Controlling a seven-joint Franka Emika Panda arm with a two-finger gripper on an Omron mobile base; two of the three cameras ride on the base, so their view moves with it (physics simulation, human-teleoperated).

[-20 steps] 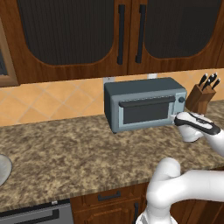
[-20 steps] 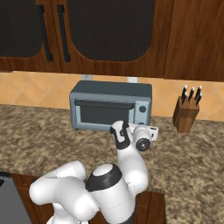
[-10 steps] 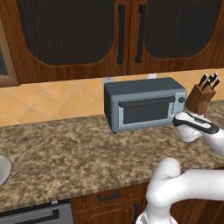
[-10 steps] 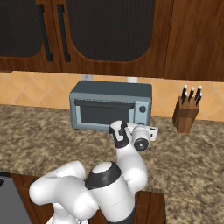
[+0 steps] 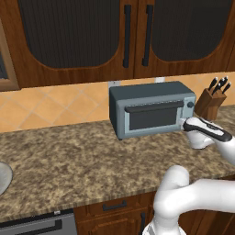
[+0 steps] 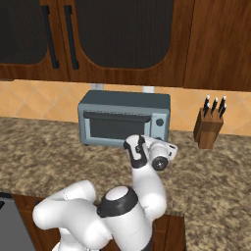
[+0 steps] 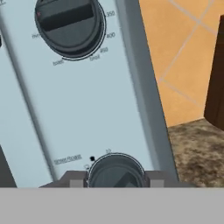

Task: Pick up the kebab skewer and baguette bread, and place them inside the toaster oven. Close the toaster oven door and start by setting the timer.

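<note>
On the speckled granite counter [image 5: 69, 160], the toaster oven [image 5: 149, 109] stands against the orange tiled backsplash [image 5: 59, 108], beneath dark wooden wall cabinets [image 5: 92, 36]. Its door [image 5: 151, 117] is shut, with the bar handle [image 5: 151, 107] running across the top of the dark glass. A wooden knife block [image 5: 210, 102] stands just to the oven's right, apart from it, its dark handles angled up. At the far left edge of the left base view the rim of a pale plate [image 5: 3, 176] shows on the counter, well apart from the oven. Nothing lies on the counter between the arm and the oven's front.

The gripper [image 5: 185, 124] is pressed up to the right end of the oven's front, at the knob panel [image 7: 83, 100]. From the right base view the gripper [image 6: 131, 144] sits low against the oven's front edge, with the white wrist behind it. Seen from the hand, the lower knob [image 7: 116, 171] sits between the two fingertips [image 7: 76, 178], one on each side of it and touching or nearly touching its rim, so the jaws look clamped on that knob. The upper temperature knob [image 7: 70, 26] lies farther up the panel, untouched. The knife block's dark edge [image 7: 215, 83] shows at the right side of the hand view.
</note>
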